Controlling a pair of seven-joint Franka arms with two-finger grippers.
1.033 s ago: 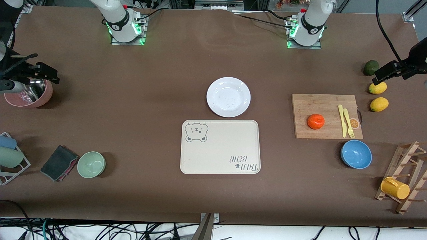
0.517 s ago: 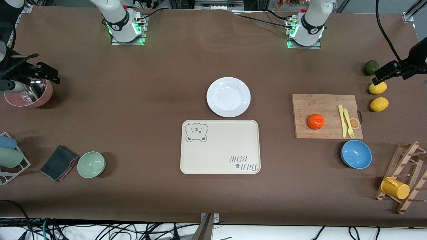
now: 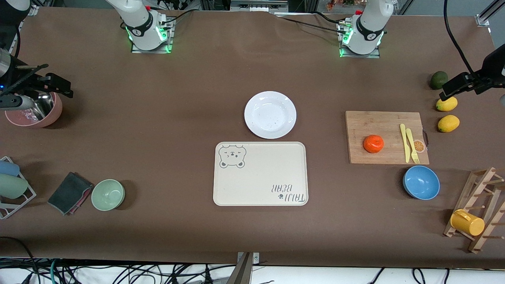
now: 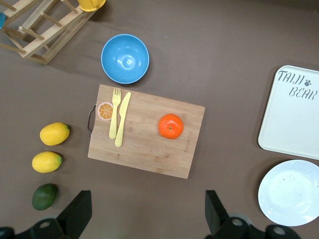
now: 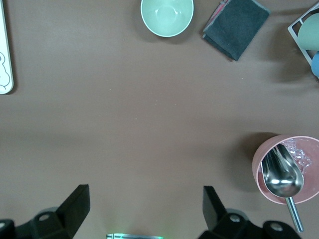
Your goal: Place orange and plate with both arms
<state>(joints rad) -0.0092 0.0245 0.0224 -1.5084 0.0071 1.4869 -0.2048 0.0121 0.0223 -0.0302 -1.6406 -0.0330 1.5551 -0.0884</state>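
The orange (image 3: 373,143) lies on a wooden cutting board (image 3: 384,130) toward the left arm's end of the table; it also shows in the left wrist view (image 4: 171,126). The white plate (image 3: 270,114) sits at the table's middle, empty, also seen in the left wrist view (image 4: 291,192). My left gripper (image 4: 147,214) (image 3: 449,90) is open and empty, high over the lemons and avocado. My right gripper (image 5: 144,206) is open and empty, high over the pink bowl at the right arm's end (image 3: 59,87).
A cream bear tray (image 3: 260,173) lies just nearer the camera than the plate. A yellow knife and fork (image 3: 409,142) lie on the board. A blue bowl (image 3: 421,182), two lemons (image 3: 448,123), an avocado (image 3: 438,79), a mug rack (image 3: 477,209), a green bowl (image 3: 108,194), a cloth (image 3: 70,192) and a pink bowl with a scoop (image 3: 35,110) stand around.
The right gripper has shifted very slightly over the pink bowl. Nothing else has moved.
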